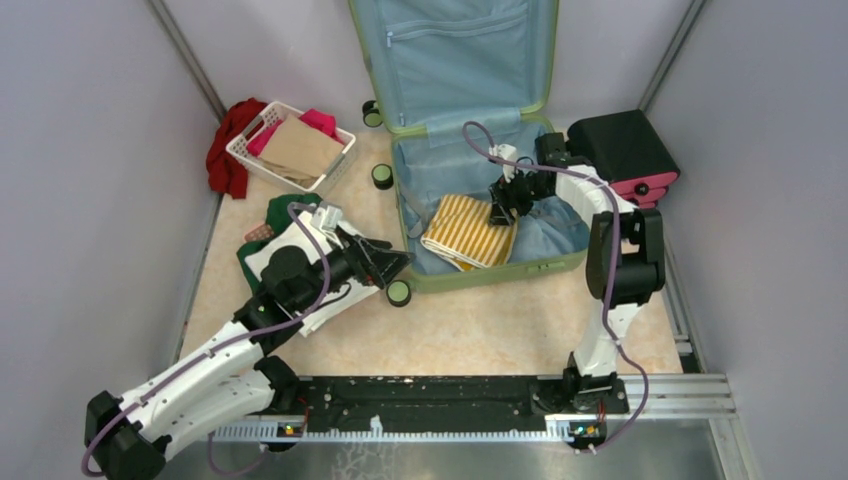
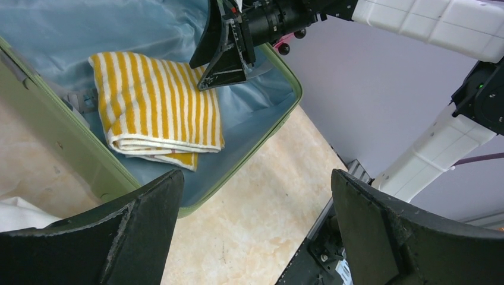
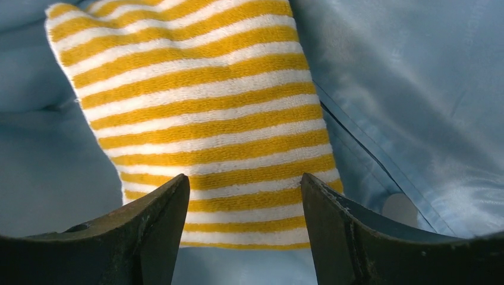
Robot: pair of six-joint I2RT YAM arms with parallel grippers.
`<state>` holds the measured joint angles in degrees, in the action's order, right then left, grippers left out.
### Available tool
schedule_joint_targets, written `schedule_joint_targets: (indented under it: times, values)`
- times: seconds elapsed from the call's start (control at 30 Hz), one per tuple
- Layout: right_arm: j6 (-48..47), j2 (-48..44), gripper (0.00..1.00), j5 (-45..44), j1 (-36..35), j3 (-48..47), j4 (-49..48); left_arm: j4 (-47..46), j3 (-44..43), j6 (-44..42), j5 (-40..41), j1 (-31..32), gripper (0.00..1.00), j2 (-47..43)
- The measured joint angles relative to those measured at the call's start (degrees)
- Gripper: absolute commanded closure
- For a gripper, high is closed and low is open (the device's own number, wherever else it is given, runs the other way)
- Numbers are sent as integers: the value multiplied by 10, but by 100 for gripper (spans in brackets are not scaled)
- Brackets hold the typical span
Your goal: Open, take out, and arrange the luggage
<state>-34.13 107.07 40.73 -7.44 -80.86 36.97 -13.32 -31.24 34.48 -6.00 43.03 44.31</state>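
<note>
- One sage-green ribbed hard-shell suitcase [image 1: 500,272] was recorded lying open on the beige table [image 1: 480,330], with its lid raised at the back and its light blue lining exposed.
- Three black-and-green caster wheels [image 1: 398,292] were counted along its left side.
- One folded yellow-and-white striped towel [image 1: 468,232] was noted in the lower half.
- Right gripper [image 3: 245,184]: jaws were found apart and empty over the towel's edge; contact could not be determined.
- Left gripper [image 2: 255,178]: jaws were found apart and empty, outside the suitcase's near-left corner.
- One white plastic basket [image 1: 250,130] of folded clothes was logged at far left.
</note>
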Motion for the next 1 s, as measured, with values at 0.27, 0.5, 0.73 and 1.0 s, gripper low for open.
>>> schedule_joint_targets:
  times: [0.27,0.5,0.73,1.0]
  values:
    - [2,14,32,-42,0,-6,0,-8,13,10,1,0,1,-4]
    - [8,24,31,-39,5,-26,10,-13,21,19,2,0,1,-8]
    - [8,56,31,-36,20,-64,30,-13,23,19,1,0,1,-9]
    - [8,110,38,-21,21,-88,47,-13,24,20,2,0,1,-17]
